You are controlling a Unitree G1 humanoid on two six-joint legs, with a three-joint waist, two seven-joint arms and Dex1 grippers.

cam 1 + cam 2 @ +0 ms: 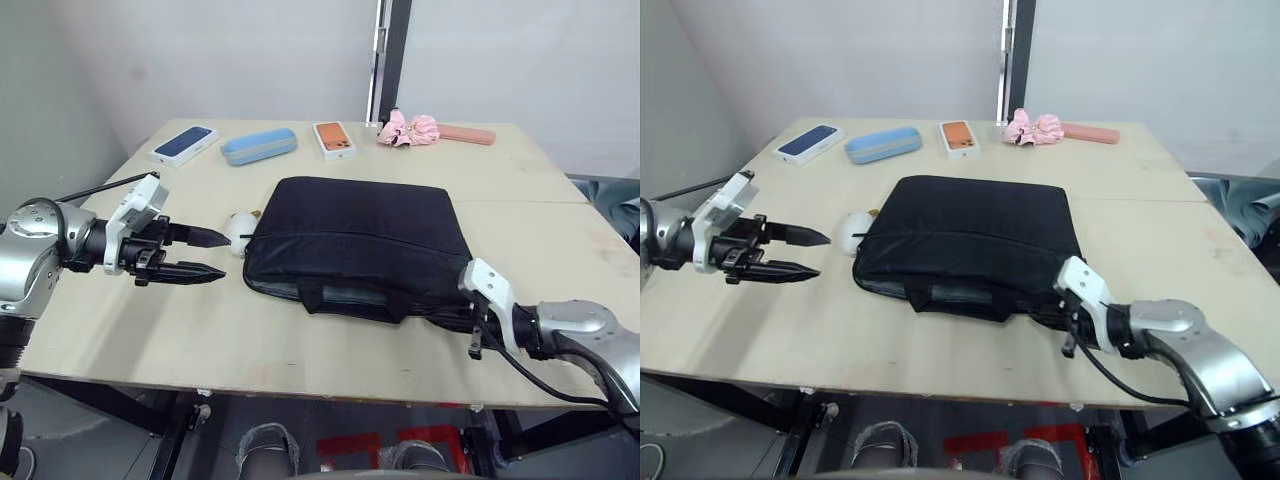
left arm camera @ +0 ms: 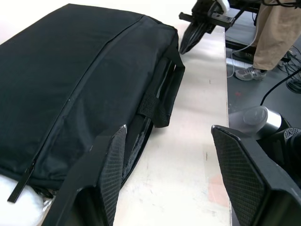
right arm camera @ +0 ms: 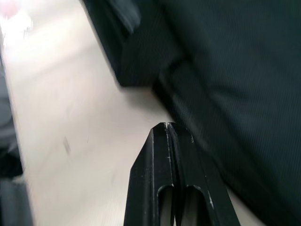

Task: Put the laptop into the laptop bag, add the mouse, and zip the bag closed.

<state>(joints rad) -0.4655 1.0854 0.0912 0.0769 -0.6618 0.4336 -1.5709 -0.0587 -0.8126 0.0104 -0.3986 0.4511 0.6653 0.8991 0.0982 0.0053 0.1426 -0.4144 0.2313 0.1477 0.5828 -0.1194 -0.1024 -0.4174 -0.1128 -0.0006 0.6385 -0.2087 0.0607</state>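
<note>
Jaws of the left gripper (image 1: pixel 205 255) stand parted with a clear gap between the two black fingers (image 2: pixel 109 165), holding nothing; they point at the left end of the large black fabric laptop bag (image 1: pixel 350 240), just short of it and not touching. Jaws of the right gripper (image 3: pixel 170 129) are pressed together with nothing between them, their tips hovering over the pale wooden surface (image 1: pixel 150 330) right beside the bag's near right corner; whether they touch the fabric cannot be told.

The bag lies flat near the middle of the surface, its strap handles (image 2: pixel 162 94) along the near edge. A zipper pull (image 2: pixel 21 183) hangs at its left end. A strip of silver-grey shows in the gap along the near edge under the handles, which may be the laptop (image 1: pixel 345 294); how far the bag is zipped cannot be told.

A small white rounded thing (image 1: pixel 239 232), touching the bag's left end, sits just beyond the left gripper's tips; it cannot be told what it is.

Along the far edge lie a blue phone box (image 1: pixel 185 144), a light blue oblong case (image 1: pixel 259 146), an orange phone box (image 1: pixel 335 139) and some bunched pink fabric beside a salmon-pink oblong thing.
</note>
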